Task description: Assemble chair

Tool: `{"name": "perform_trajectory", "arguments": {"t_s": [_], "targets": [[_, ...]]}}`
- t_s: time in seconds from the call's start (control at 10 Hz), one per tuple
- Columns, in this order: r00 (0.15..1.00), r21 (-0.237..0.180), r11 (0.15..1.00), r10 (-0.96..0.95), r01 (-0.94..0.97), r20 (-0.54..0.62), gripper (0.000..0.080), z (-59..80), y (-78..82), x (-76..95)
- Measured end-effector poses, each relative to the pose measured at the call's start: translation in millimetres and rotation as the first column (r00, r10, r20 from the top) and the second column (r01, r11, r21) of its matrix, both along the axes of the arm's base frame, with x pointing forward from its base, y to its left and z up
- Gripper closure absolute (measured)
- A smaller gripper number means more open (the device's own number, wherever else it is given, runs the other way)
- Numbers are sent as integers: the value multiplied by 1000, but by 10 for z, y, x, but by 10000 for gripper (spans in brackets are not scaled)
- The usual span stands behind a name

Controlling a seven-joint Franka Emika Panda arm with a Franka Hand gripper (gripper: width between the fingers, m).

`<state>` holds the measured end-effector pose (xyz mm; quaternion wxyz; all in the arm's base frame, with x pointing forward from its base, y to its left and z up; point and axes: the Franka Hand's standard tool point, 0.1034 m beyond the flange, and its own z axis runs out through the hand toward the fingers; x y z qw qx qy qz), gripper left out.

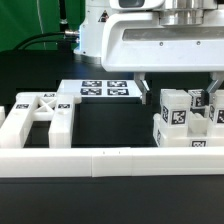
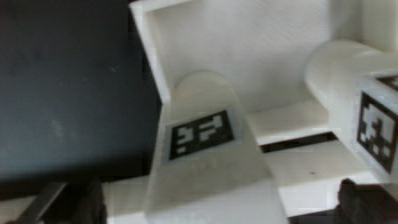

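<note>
Several white chair pieces with black-and-white tags stand bunched at the exterior view's right. A ladder-like white chair frame lies flat at the exterior view's left. My gripper hangs just over the bunched pieces, open wide, one finger on either side of the left upright one. In the wrist view a white tagged bar lies between my fingertips, with my gripper open and a dark gap at each side. A second tagged block stands beside the bar. Nothing is held.
The marker board lies flat at the back middle of the black table. A long low white border rail runs along the front. A green backdrop and cables lie behind.
</note>
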<state>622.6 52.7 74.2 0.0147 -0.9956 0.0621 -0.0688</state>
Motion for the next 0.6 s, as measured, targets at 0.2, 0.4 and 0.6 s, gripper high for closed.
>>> {"name": "perform_trajectory", "arguments": {"t_s": [0.2,0.4,0.6], "targets": [[993,-19,993,119,-119,1,151,1,-11,2],[991,-23,991,131,-131,1,289,1,-13,2],[991,-23,991,131,-131,1,514,0,-13,2]]}}
